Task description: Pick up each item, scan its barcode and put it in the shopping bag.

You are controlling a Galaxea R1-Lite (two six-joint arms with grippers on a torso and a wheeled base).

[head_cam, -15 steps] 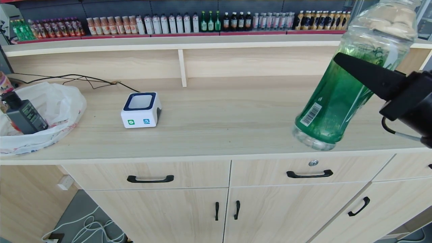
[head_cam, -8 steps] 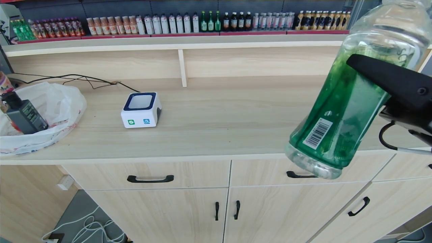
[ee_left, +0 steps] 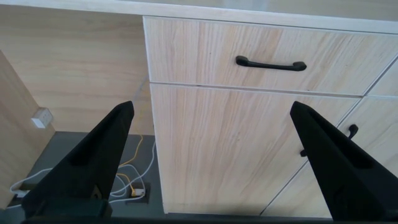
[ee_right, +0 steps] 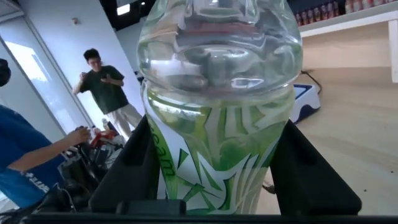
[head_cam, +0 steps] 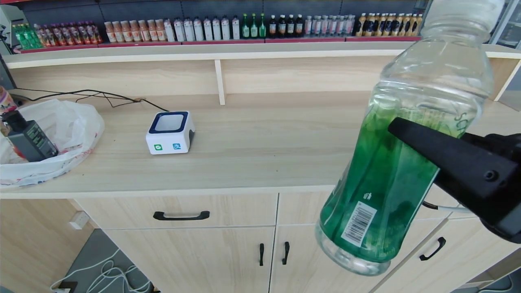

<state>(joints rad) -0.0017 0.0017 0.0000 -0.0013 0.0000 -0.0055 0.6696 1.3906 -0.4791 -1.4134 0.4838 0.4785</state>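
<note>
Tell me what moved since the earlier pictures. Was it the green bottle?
Yes. The right gripper, shut on the green bottle, brought it lower and nearer the head camera; its base has passed the front edge of the counter. The barcode still faces the camera. The scanner, the shopping bag and the dark item in it stayed put.

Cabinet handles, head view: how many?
4: left drawer handle, two upright door handles side by side in the middle, one slanted door handle at right. The green bottle may hide more.
</note>
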